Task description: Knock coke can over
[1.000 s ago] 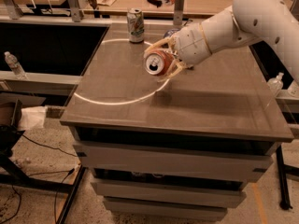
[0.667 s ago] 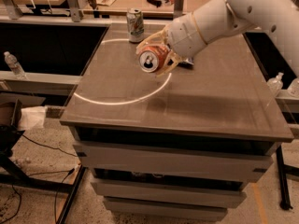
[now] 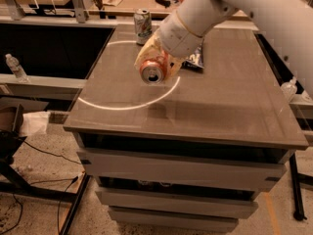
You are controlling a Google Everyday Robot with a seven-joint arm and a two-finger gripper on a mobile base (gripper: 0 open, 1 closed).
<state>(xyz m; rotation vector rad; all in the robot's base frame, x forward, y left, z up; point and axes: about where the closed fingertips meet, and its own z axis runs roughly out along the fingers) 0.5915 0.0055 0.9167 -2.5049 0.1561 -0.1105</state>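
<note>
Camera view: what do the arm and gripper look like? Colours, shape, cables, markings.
The arm is glossy white, built of thick, rounded tubular links, with a thin pale tan band ringing the wrist. The gripper, over the rear left of the table by the coke can, is pale yellowish-tan. No cables or labels show.

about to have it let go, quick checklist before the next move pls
1. Coke can tipped on its side, top towards the camera: ok.
2. Gripper closed around the coke can, above the table's rear left part: ok.
3. Coke can resting on the table, not held above it: cannot tell.
4. Pale can upright at the back edge, apart from the gripper: ok.
5. Chip bag clear of the arm: cannot tell, partly hidden behind it.
</note>
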